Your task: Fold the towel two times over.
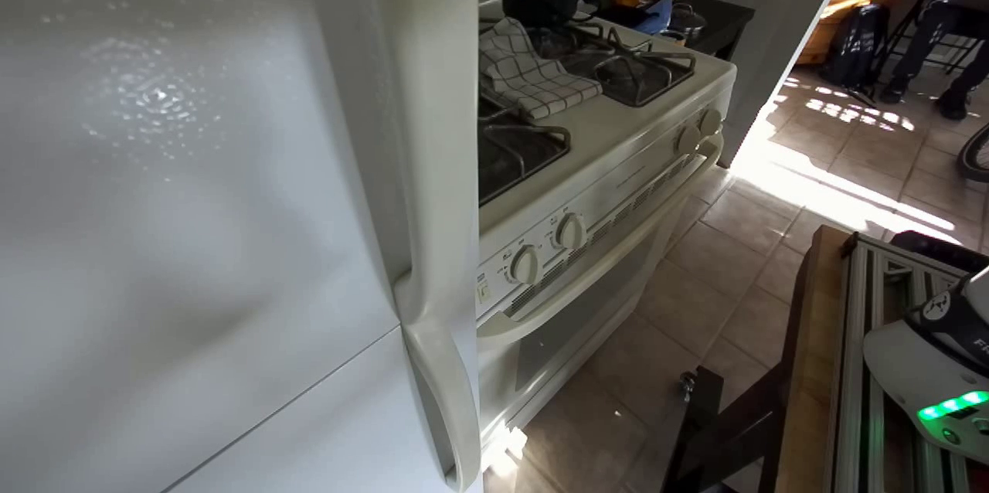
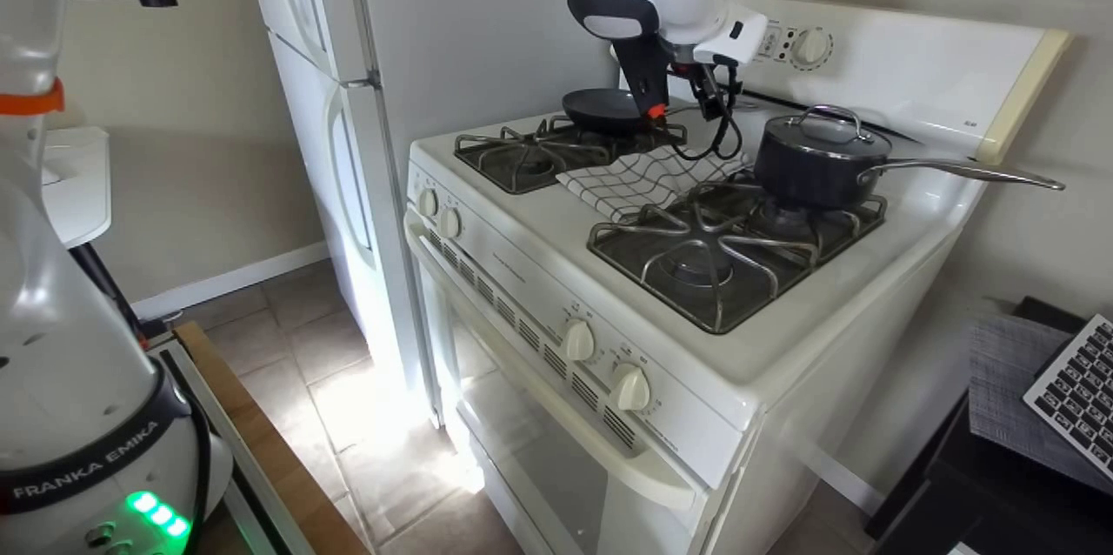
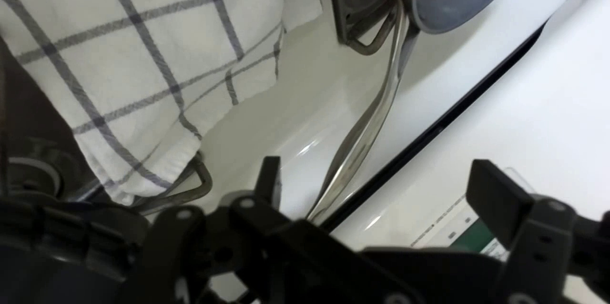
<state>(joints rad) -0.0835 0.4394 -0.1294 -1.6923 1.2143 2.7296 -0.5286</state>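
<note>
The towel, a white cloth with dark check lines, lies between the burner grates on the stove and overlaps them. It shows in both exterior views [image 1: 533, 83] [image 2: 643, 181] and at the upper left of the wrist view [image 3: 143, 51]. It looks layered, with an uneven lower edge, and one corner rests over a grate bar. My gripper [image 3: 379, 175] is open, with nothing between its fingers. It is above the rear of the stove, beside the towel's rear end and apart from it. In an exterior view the gripper [image 2: 696, 98] hangs in front of the backguard; its fingertips are hard to make out.
A dark frying pan [image 2: 600, 110] stands on the rear left burner; its metal handle [image 3: 362, 139] runs below my fingers. A lidded pot [image 2: 809, 159] stands on the rear right burner. The stove's backguard [image 2: 939, 76] rises close behind. A fridge [image 2: 487, 24] adjoins the stove.
</note>
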